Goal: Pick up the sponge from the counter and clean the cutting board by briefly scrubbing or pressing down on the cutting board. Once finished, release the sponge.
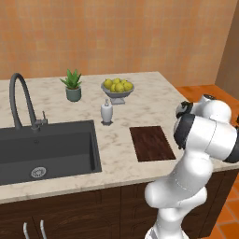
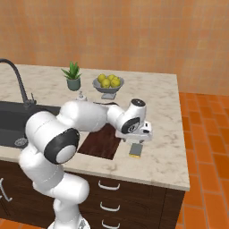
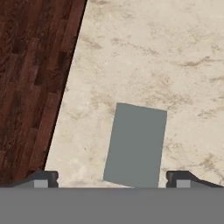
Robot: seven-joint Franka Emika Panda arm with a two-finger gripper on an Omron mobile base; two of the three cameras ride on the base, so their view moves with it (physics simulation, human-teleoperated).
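Note:
The sponge (image 3: 135, 146) lies flat on the beige counter (image 3: 166, 57), grey-green top up, just right of the cutting board (image 3: 30, 83). In the right base view the sponge (image 2: 136, 150) shows its yellow side near the counter's front edge, beside the dark wood-grain cutting board (image 2: 100, 143). My gripper (image 2: 135, 142) hangs directly over it, pointing down. It is open: the two fingertips (image 3: 41, 179) stand wide apart, one on each side of the sponge, not touching it. The cutting board (image 1: 151, 142) is bare in the left base view.
Left of the board is the black sink (image 1: 46, 149) with a dark faucet (image 1: 21, 100). Behind the board stand a soap dispenser (image 1: 107, 112), a potted plant (image 1: 73, 86) and a bowl of lemons (image 1: 117, 87). The counter's right edge (image 2: 181, 134) is close to the sponge.

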